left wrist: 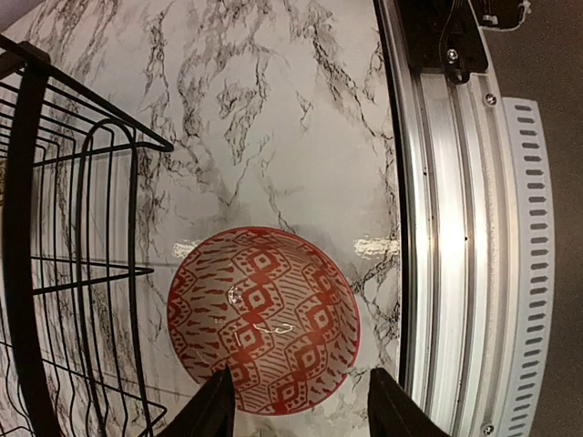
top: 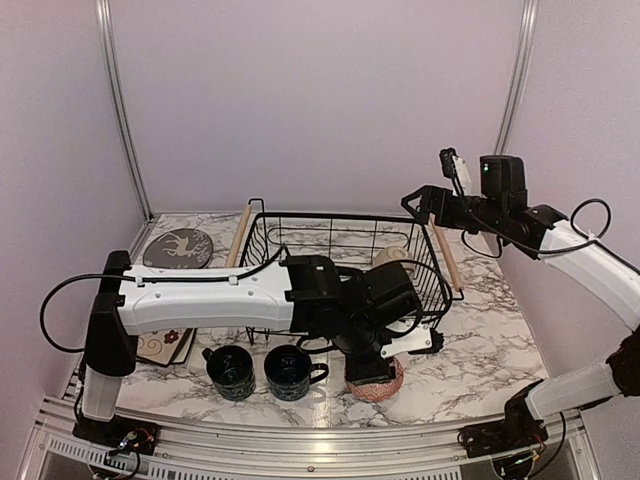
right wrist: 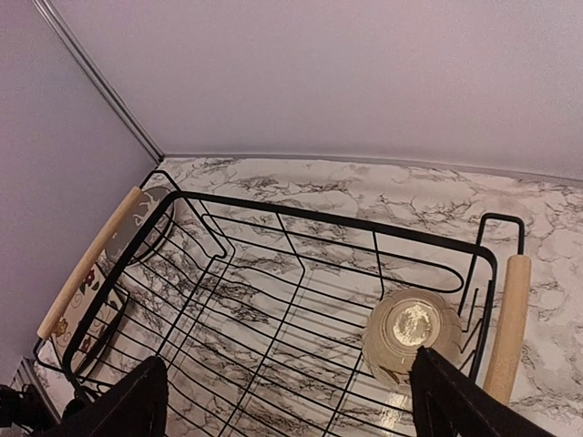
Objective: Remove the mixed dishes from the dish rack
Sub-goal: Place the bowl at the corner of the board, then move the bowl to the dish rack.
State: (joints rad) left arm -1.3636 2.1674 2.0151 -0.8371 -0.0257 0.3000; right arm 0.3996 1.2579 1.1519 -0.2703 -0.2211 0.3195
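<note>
Pale lilac walls (top: 320, 100) close in a marble-patterned bench (top: 480, 350). The dish rack (top: 340, 216), a black wire basket with a light wooden handle (right wrist: 86, 264) at each short side, stands in the middle of it.

Only one dish is in the rack: a beige bowl (right wrist: 412, 332), at the right end, close to the right handle. The other dishes are on the bench. A grey deer-pattern plate (top: 178, 247) lies at the back, left of the rack. A square cream floral plate (top: 165, 345) is at the front left, partly hidden by the left arm. Two dark mugs (top: 230, 370) stand side by side just in front of the rack. A red-and-white patterned bowl (left wrist: 264, 319) sits on the bench near the front edge, to the right of the mugs.

The left fingers (left wrist: 214, 410) hang low over this red bowl. They are parted about halfway, with the near rim of the bowl below them, and they do not press on it. The right fingers (right wrist: 446, 391) are high above the right end of the rack. They are spread wide and hold nothing.
</note>
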